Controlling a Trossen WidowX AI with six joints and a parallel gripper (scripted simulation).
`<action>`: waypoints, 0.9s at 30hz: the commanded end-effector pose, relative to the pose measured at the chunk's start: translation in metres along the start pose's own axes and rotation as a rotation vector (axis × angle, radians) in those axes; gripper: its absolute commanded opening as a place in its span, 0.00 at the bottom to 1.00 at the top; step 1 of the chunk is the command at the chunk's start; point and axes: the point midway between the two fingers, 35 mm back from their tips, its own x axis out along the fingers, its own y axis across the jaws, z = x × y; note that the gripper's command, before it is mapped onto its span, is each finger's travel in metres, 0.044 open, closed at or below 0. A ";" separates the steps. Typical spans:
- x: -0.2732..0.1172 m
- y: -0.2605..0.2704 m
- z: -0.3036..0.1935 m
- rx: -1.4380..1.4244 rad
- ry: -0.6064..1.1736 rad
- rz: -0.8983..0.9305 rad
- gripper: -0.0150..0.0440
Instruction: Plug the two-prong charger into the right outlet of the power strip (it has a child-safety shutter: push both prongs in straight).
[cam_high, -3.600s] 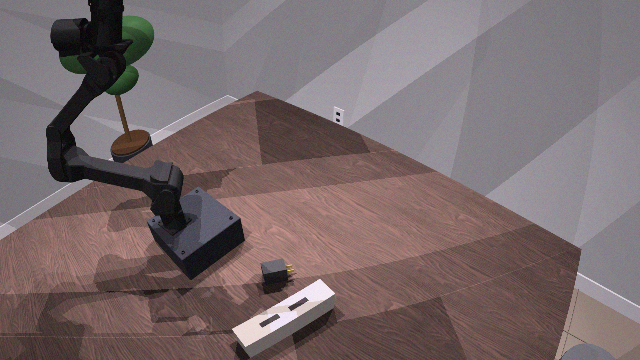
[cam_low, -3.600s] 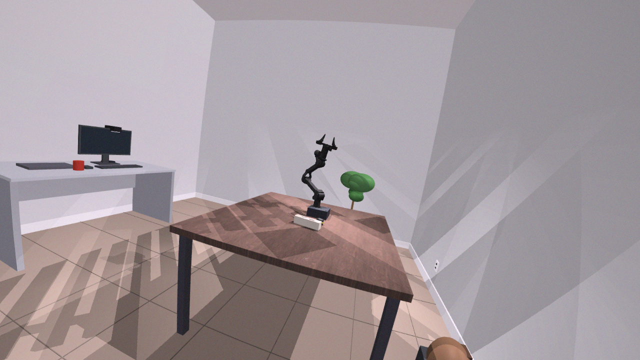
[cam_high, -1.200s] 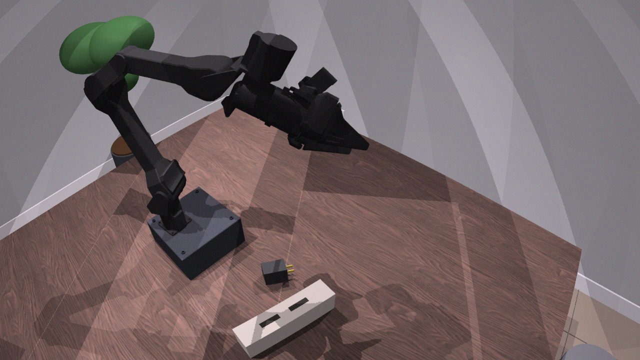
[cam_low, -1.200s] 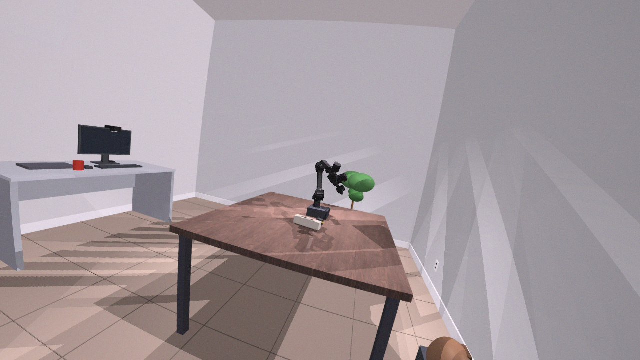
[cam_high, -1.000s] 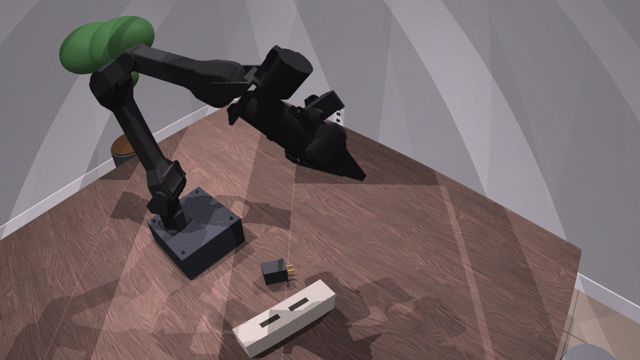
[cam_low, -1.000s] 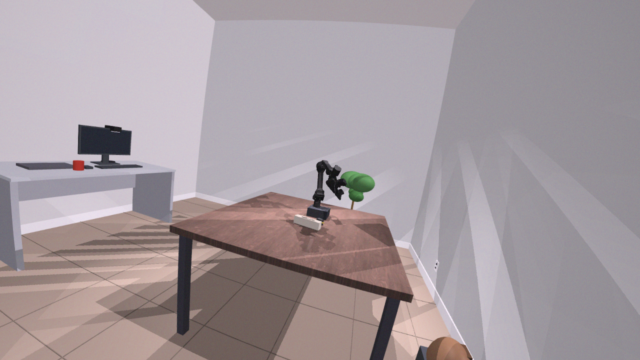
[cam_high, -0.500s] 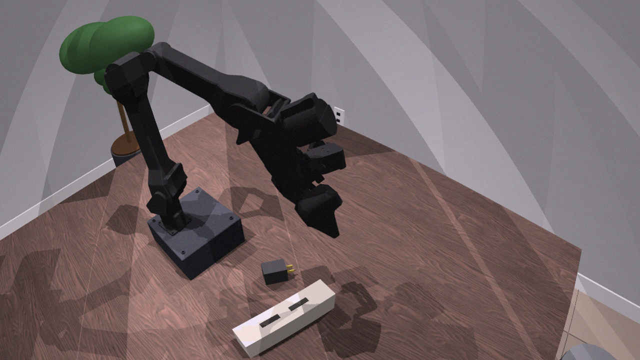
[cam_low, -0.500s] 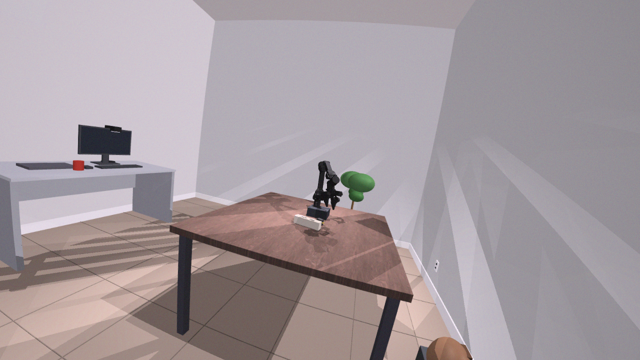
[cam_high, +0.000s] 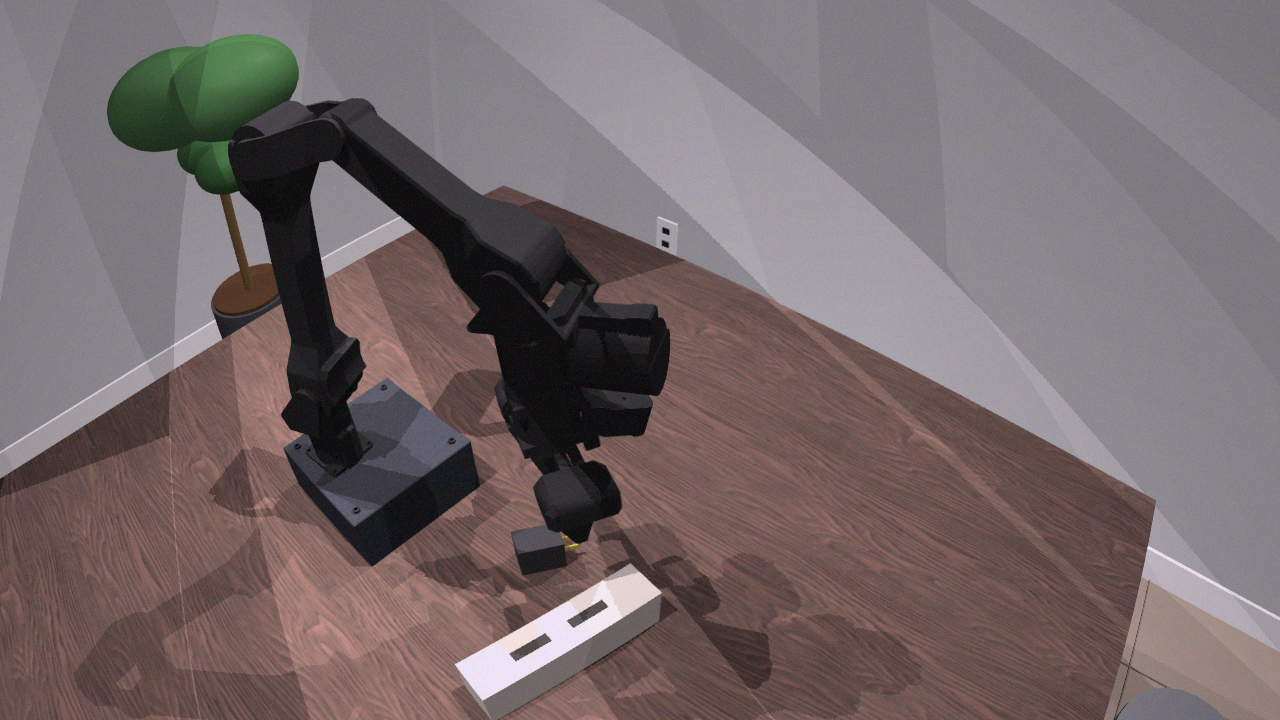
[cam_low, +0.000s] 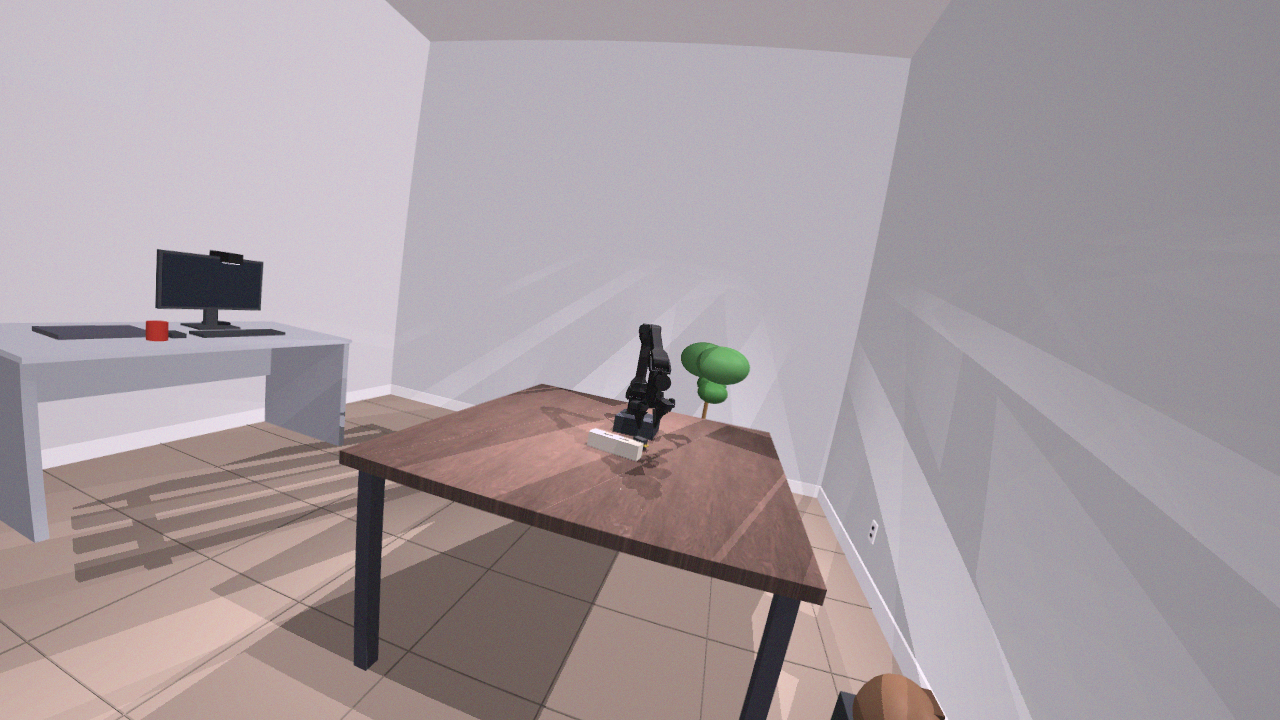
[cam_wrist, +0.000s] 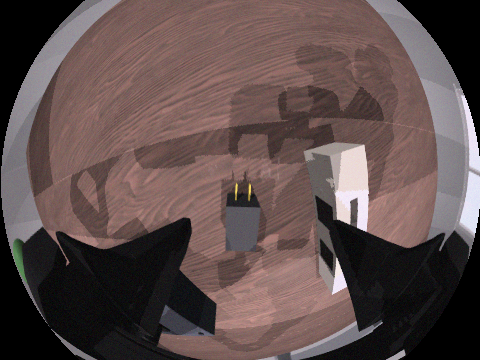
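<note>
The dark grey charger (cam_high: 539, 549) (cam_wrist: 242, 227) lies on the table, its two yellow prongs pointing right in the top view and up in the wrist view. In the exterior view it is mostly hidden. The white power strip (cam_high: 635, 586) (cam_low: 614, 444) (cam_wrist: 352, 170) lies beside it, with two dark slots on top. Its right outlet (cam_high: 587, 613) is the slot nearer the strip's far right end in the top view. My gripper (cam_high: 580, 533) (cam_wrist: 264, 228) is open and empty, pointing down above the charger. In the wrist view the charger shows between the fingers, near the centre, and one finger overlaps the strip.
The arm's dark base block (cam_high: 384, 474) (cam_low: 633, 424) (cam_wrist: 195, 305) stands near the charger, on the side away from the strip. A potted plant (cam_high: 237, 89) (cam_low: 723, 365) stands beyond the table (cam_high: 850, 501) (cam_low: 501, 465). A desk (cam_low: 308, 338) with a monitor (cam_low: 210, 283) stands well away.
</note>
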 end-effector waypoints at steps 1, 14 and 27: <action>0.011 0.005 -0.016 0.025 0.087 0.057 1.00; 0.025 0.009 -0.030 0.038 0.142 0.095 1.00; 0.041 0.010 -0.031 0.038 0.142 0.095 1.00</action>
